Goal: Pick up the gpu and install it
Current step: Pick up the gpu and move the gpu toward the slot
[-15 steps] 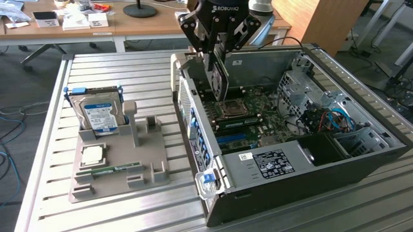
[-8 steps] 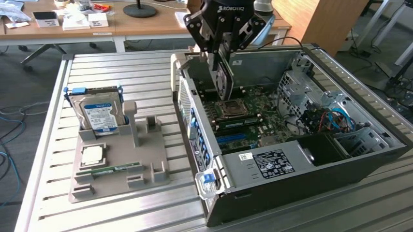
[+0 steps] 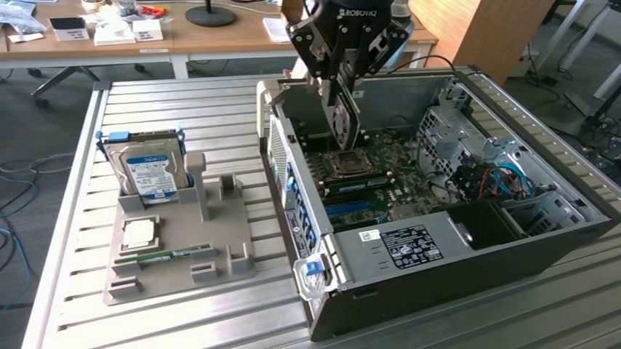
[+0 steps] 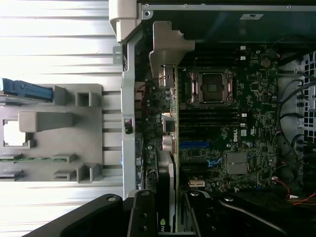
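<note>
The gpu [image 3: 342, 120] hangs on edge, a thin dark card with a pale bracket at one end, above the open computer case [image 3: 485, 273]. My gripper [image 3: 344, 76] is shut on the card's upper end. In the wrist view the gpu [image 4: 166, 163] shows edge-on between my gripper [image 4: 167, 219] fingers, and its silver bracket [image 4: 168, 47] sits near the case's rear wall. Below it lies the motherboard [image 4: 247, 98] with blue slots [image 4: 193, 145] beside the card's line. Whether the card touches a slot cannot be told.
A grey fixture tray [image 3: 218, 265] lies on the slatted table at the exterior view's left. It holds a silver hard drive [image 3: 147, 173], a processor chip [image 3: 139, 233] and a green memory stick [image 3: 165, 256]. The case holds a CPU socket [image 3: 347, 163], a power supply [image 3: 408, 243] and cable bundles [image 3: 495, 182].
</note>
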Controlling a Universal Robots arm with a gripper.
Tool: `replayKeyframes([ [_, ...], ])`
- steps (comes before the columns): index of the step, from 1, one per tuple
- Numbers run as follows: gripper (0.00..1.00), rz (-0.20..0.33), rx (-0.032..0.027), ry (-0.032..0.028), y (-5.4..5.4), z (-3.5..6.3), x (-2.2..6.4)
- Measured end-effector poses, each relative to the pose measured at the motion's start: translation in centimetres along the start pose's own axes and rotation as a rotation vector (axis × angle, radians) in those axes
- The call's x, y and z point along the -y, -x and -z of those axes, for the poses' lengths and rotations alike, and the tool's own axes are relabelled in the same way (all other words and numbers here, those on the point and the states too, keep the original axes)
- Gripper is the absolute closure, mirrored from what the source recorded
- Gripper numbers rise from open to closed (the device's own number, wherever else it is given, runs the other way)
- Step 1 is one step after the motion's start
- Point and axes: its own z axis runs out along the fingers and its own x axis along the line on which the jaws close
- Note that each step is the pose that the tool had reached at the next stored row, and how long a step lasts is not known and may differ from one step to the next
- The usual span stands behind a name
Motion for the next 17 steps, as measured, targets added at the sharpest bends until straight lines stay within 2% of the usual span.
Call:
replayKeyframes([
  [11,0.73,0.0,0.0,0.0001,1.4,-0.03,-0.05],
  [17,0.73,0.0,0.0,0.0,1.6,-0.04,-0.06],
])
